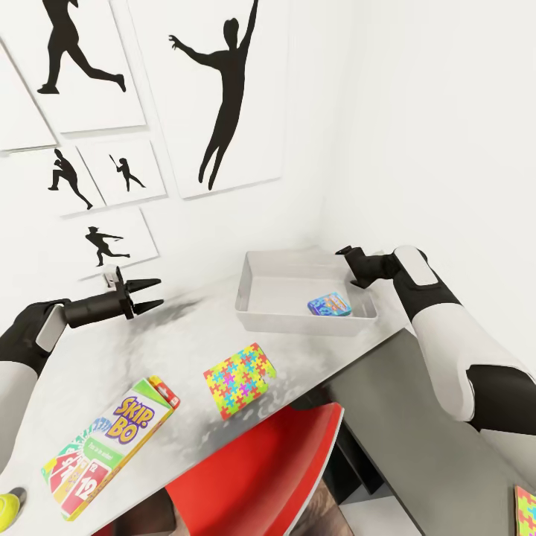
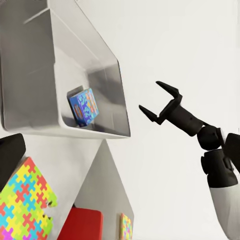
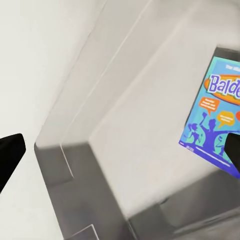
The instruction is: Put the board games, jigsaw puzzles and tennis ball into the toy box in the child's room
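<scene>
The toy box (image 1: 253, 294) stands at the table's (image 1: 149, 350) far corner, and a blue-purple board game (image 1: 330, 304) lies inside it. My right gripper (image 1: 348, 266) hangs open over the box's far right rim, above that game (image 3: 215, 115). My left gripper (image 1: 147, 294) hovers open over the table, left of the box. The Skip-Bo board game (image 1: 112, 447) lies near the front edge, with the tennis ball (image 1: 9, 506) at its left. One jigsaw puzzle (image 1: 238, 380) rests mid-table. Another jigsaw puzzle (image 1: 525, 510) lies on the lower dark cabinet. The bed is out of view.
A red chair (image 1: 260, 476) is tucked under the table's front edge. White walls close in behind and to the right of the box, with black silhouette pictures on the left one. The dark grey cabinet top (image 1: 424, 447) runs off to the right.
</scene>
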You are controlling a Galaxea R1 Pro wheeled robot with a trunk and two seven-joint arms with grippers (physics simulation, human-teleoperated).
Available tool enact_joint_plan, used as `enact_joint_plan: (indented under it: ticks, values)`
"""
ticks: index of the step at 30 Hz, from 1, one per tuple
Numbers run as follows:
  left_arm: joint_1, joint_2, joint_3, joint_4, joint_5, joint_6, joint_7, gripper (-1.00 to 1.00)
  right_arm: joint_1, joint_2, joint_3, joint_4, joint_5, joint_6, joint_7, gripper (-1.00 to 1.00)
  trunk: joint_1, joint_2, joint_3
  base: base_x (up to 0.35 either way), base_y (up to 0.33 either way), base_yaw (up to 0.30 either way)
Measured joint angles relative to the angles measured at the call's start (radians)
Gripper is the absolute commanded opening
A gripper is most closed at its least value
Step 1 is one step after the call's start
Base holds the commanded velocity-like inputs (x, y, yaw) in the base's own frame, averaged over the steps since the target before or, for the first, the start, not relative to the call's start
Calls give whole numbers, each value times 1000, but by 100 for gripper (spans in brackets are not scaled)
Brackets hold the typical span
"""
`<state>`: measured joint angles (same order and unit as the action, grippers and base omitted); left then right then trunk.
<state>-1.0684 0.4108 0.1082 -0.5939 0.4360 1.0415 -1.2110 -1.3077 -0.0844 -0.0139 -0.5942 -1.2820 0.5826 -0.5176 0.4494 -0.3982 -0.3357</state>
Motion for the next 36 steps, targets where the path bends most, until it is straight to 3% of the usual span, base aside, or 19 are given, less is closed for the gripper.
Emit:
enact_joint_plan:
  ticks: [36]
  values:
    - [0,6,0,0,0,0,-16,100,1,5,0,0,0,0,0,100,0,0,50,-15,0,0]
